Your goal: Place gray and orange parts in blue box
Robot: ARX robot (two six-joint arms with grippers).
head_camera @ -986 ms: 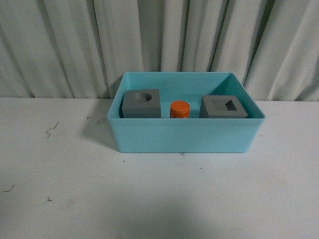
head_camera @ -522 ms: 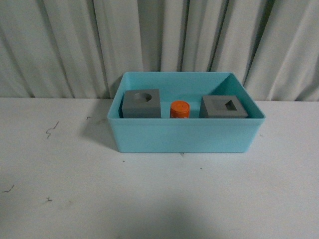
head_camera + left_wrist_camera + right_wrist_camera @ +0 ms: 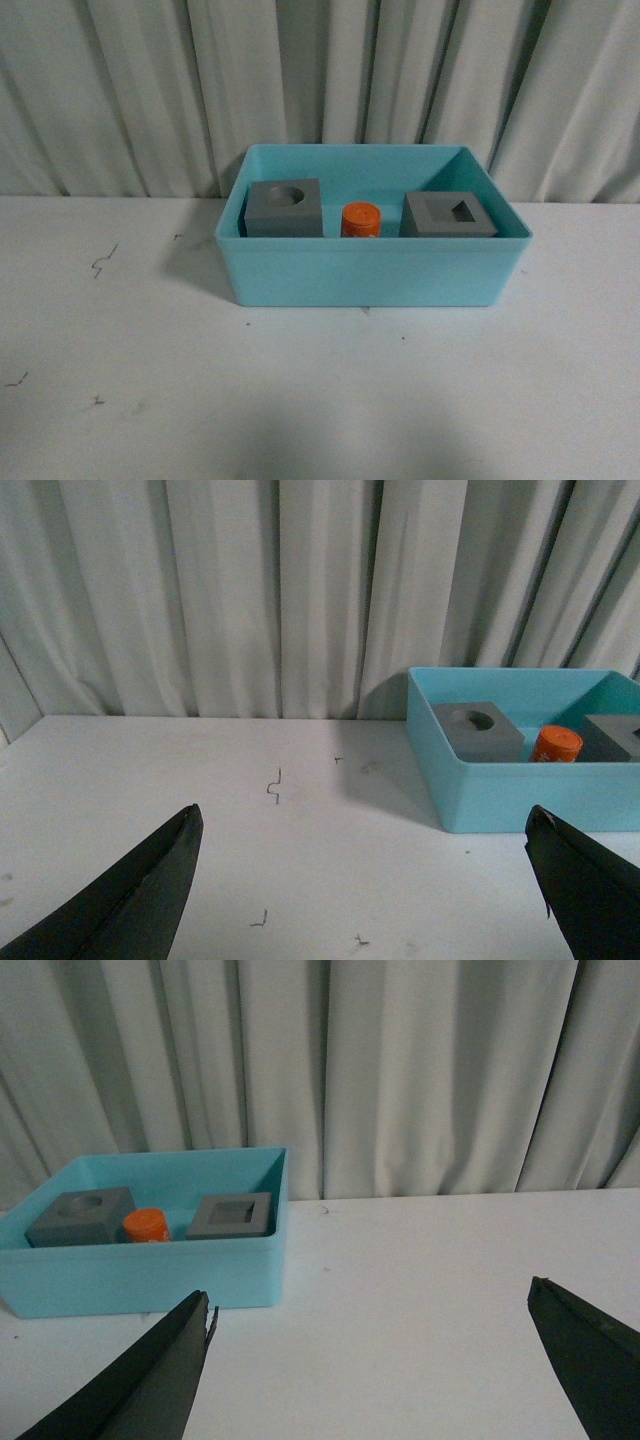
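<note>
1. Gray cubes [image 3: 284,207] [image 3: 449,215] and the orange can [image 3: 361,219] all sit inside the blue box [image 3: 375,272].
2. Nothing is left to put in, so the job looks done.
3. Both the left gripper [image 3: 365,880] and the right gripper [image 3: 385,1360] are wide apart, holding nothing, away from the box.

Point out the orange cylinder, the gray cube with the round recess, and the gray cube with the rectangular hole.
orange cylinder [image 3: 361,217], front view, on its top face.
gray cube with the round recess [image 3: 284,220], front view, on its front face.
gray cube with the rectangular hole [image 3: 437,211], front view, on its top face beside the hole.
</note>
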